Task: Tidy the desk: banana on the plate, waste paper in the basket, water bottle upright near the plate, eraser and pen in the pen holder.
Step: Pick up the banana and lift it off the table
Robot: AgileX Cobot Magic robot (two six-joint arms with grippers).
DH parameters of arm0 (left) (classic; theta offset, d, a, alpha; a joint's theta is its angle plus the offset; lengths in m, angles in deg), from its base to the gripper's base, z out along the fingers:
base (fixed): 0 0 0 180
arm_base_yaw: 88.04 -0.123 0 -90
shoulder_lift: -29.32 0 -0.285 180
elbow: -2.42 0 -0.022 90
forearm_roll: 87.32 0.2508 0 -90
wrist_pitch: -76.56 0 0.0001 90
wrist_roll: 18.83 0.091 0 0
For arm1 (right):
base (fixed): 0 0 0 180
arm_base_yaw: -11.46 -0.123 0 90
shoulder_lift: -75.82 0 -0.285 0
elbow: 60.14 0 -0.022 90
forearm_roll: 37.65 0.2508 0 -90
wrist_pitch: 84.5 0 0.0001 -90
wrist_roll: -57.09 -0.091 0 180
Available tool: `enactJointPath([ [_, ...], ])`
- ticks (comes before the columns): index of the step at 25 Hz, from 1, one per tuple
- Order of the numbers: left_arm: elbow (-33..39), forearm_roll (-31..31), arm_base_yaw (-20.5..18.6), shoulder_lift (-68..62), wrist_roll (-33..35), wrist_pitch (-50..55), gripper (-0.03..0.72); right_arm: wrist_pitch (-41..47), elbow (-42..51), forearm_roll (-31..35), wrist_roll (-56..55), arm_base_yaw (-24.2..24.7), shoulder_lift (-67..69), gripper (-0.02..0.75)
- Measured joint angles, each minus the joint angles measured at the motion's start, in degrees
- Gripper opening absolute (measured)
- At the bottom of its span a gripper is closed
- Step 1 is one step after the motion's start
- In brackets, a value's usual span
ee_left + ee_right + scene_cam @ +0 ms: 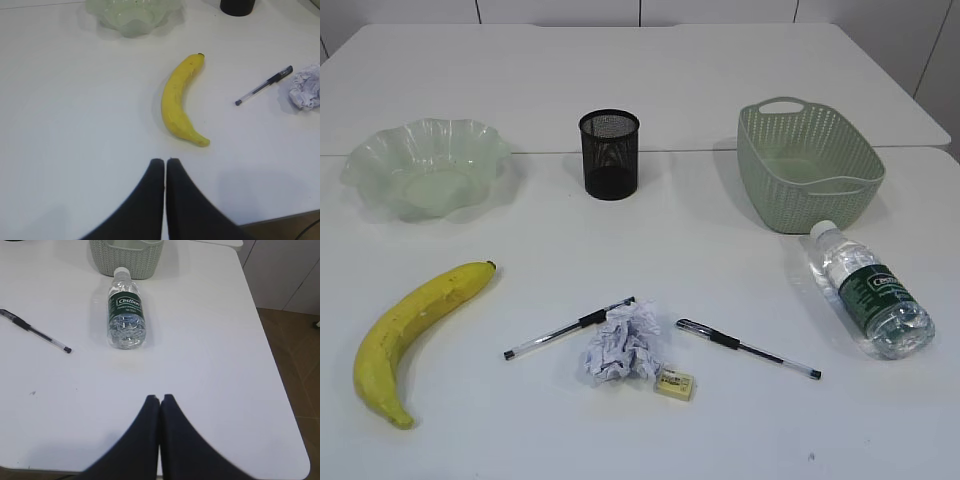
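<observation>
The banana (408,335) (179,98) lies front left on the desk (640,210). The pale green plate (425,165) (132,12) is back left. The black pen holder (610,153) stands at the back middle, the basket (808,165) (127,257) back right. The water bottle (870,290) (126,315) lies on its side in front of the basket. The waste paper (620,345) (306,90), two pens (568,328) (748,348) and the eraser (674,383) lie front middle. My left gripper (165,161) is shut and empty, short of the banana. My right gripper (159,398) is shut and empty, short of the bottle. Neither gripper shows in the exterior view.
The desk's right edge (270,365) drops to brown floor. A seam (540,153) crosses the desk behind the containers. One pen shows in the left wrist view (264,86), the other in the right wrist view (35,331).
</observation>
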Motion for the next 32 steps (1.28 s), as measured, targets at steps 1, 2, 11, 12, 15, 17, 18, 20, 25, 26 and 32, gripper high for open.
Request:
enactJointPath([
  [1,0.00,0.00,0.00,0.00,0.00,0.00,-0.024,0.00,0.00,0.00,0.00,0.00,0.00,-0.011],
  [2,0.00,0.00,0.00,0.00,0.00,0.00,-0.024,0.00,0.00,0.00,0.00,0.00,0.00,-0.011],
  [11,0.00,0.00,0.00,0.00,0.00,0.00,-0.024,0.00,0.00,0.00,0.00,0.00,0.00,-0.011],
  [12,0.00,0.00,0.00,0.00,0.00,0.00,-0.024,0.00,0.00,0.00,0.00,0.00,0.00,-0.011],
  [15,0.00,0.00,0.00,0.00,0.00,0.00,-0.024,0.00,0.00,0.00,0.00,0.00,0.00,-0.011],
  [17,0.00,0.00,0.00,0.00,0.00,0.00,-0.024,0.00,0.00,0.00,0.00,0.00,0.00,-0.011],
  [18,0.00,0.00,0.00,0.00,0.00,0.00,-0.024,0.00,0.00,0.00,0.00,0.00,0.00,-0.011],
  [20,0.00,0.00,0.00,0.00,0.00,0.00,-0.024,0.00,0.00,0.00,0.00,0.00,0.00,-0.011],
  [25,0.00,0.00,0.00,0.00,0.00,0.00,-0.024,0.00,0.00,0.00,0.00,0.00,0.00,-0.011],
  [26,0.00,0.00,0.00,0.00,0.00,0.00,-0.024,0.00,0.00,0.00,0.00,0.00,0.00,-0.011],
  [32,0.00,0.00,0.00,0.00,0.00,0.00,-0.021,0.00,0.11,0.00,0.00,0.00,0.00,-0.011],
])
